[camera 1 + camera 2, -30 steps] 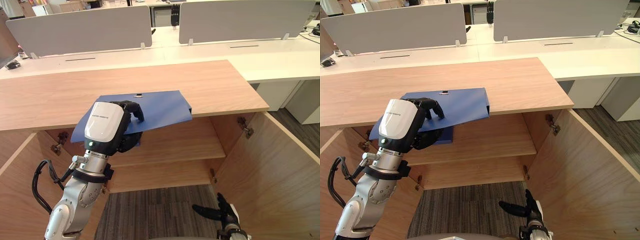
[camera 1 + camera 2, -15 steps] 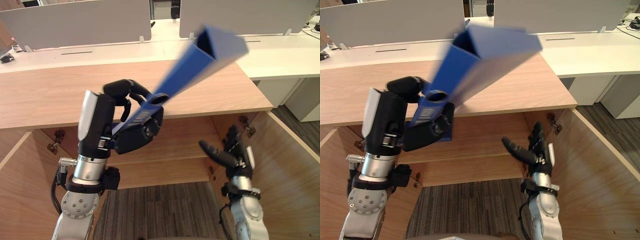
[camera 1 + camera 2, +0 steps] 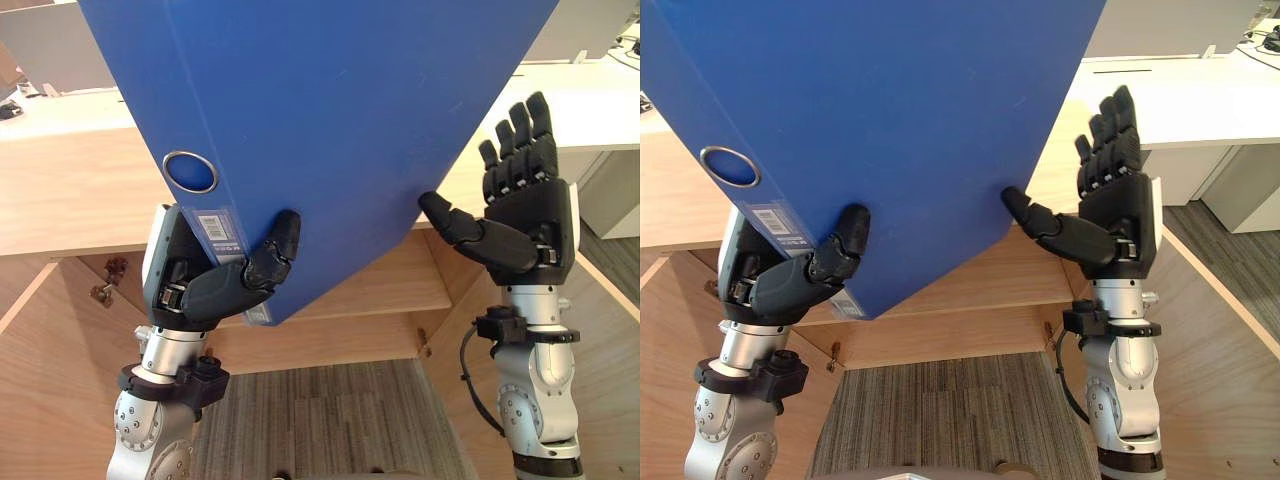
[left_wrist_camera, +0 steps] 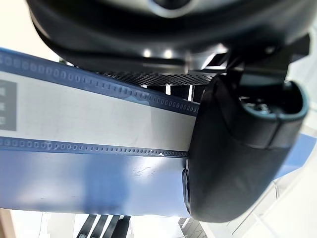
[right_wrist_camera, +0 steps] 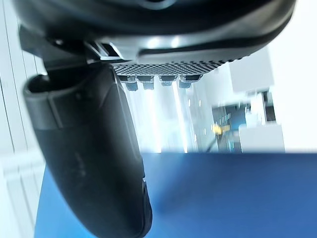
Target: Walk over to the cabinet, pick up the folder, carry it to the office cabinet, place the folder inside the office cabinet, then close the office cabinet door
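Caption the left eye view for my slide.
The left hand grips the folder by its spine; the open right hand touches its edge.

Blue folder (image 3: pixel 330 120): 1, w/ 1 metal ring (image 3: pixel 190 171) and 1 label (image 3: pixel 222 232) on its spine. Robot hands: 2, the left hand (image 3: pixel 200 290) and the right hand (image 3: pixel 525 210). Wooden cabinet (image 3: pixel 70 200): 1, w/ 1 inner shelf (image 3: pixel 420 285) and 2 open doors, left door (image 3: pixel 30 400) and right door (image 3: pixel 610 340). White desk (image 3: pixel 600 110): 1. Grey desk screens: 2, one screen (image 3: pixel 45 50) on the left, other screen (image 3: pixel 590 30) on the right.
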Available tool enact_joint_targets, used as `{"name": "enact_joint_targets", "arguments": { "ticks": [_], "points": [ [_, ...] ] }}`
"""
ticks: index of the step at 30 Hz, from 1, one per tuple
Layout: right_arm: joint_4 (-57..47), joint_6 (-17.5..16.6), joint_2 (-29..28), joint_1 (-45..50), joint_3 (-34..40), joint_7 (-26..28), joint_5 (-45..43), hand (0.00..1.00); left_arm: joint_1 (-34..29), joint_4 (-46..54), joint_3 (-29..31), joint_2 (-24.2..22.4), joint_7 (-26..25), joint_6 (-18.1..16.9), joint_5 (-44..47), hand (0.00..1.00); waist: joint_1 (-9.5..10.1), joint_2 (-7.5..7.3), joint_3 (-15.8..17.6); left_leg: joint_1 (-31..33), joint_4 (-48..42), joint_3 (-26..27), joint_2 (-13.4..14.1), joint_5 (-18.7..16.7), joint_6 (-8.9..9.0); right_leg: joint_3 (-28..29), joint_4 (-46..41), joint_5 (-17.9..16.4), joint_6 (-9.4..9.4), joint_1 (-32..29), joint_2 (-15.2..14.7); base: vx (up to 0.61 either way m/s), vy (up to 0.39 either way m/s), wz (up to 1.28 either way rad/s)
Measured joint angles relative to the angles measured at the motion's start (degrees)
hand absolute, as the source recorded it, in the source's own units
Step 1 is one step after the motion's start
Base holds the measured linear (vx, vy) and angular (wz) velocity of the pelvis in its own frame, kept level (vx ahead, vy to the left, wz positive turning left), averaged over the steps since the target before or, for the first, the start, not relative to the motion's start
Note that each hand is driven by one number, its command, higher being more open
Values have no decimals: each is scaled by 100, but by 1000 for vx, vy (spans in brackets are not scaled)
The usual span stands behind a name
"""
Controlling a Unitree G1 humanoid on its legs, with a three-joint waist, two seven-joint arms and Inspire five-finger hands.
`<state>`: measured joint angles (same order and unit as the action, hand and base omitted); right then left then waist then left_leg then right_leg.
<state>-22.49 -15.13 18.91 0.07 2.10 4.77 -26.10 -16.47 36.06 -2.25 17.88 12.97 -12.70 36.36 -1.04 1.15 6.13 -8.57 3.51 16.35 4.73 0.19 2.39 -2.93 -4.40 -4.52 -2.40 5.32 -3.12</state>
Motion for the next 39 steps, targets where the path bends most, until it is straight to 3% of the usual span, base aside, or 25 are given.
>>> {"name": "enact_joint_targets", "arguments": {
  "ticks": [5,6,15,21,22,24,25,29,35,39],
  "points": [
    [657,15,745,-235,-489,335,-223,100,-92,-381,-166,416,127,195,267,0,9,-21,14,47,-2,-103,-16,11,-15,-72,1,11,-18,8,-21,-14,-20,9],
    [824,52,893,-235,-584,423,-349,0,-93,-475,-167,507,163,226,322,0,15,-18,16,57,-2,-147,-25,19,-24,-106,2,12,-21,12,-32,1,-17,17],
    [1531,334,1932,-270,-1337,908,-1176,0,-105,-970,-141,1071,286,283,600,0,166,-19,18,103,1,-329,-81,35,-47,-243,67,33,-63,86,-99,0,-12,12],
    [1528,373,1789,-288,-1366,1010,-1306,0,-110,-978,41,1005,289,269,518,0,195,-22,20,117,18,-403,-96,53,-69,-311,67,32,-65,100,-113,-15,-18,6],
    [1519,373,1701,-289,-1359,1018,-1302,0,-110,-977,70,947,297,269,492,100,195,-22,20,118,19,-403,-96,54,-70,-311,67,32,-65,100,-113,0,0,0],
    [1460,374,1290,-287,-1310,1109,-1299,0,-110,-979,200,627,318,261,400,100,189,-22,20,120,21,-402,-95,56,-72,-310,71,32,-65,99,-111,0,0,0],
    [1229,374,802,-284,-1203,1150,-1213,0,-96,-982,414,177,210,253,216,100,188,-20,19,132,21,-400,-95,59,-71,-308,90,32,-65,96,-110,0,0,0],
    [922,369,193,-287,-997,1015,-761,0,37,-983,740,-562,-17,-59,-8,100,292,-22,17,142,21,-407,-92,63,-70,-310,95,32,-65,90,-107,-5,-8,0],
    [909,370,-204,-287,-823,829,-409,0,61,-1179,1542,-1011,-619,-339,-797,100,323,-22,17,162,28,-453,-95,67,-70,-341,95,32,-65,91,-110,-8,-17,4],
    [630,368,-479,-285,-324,795,-424,0,60,-2242,2390,-1066,-1029,-367,-1243,100,315,-18,14,193,38,-470,-96,68,-69,-350,140,33,-66,89,-111,-1,-4,1]
  ]
}}
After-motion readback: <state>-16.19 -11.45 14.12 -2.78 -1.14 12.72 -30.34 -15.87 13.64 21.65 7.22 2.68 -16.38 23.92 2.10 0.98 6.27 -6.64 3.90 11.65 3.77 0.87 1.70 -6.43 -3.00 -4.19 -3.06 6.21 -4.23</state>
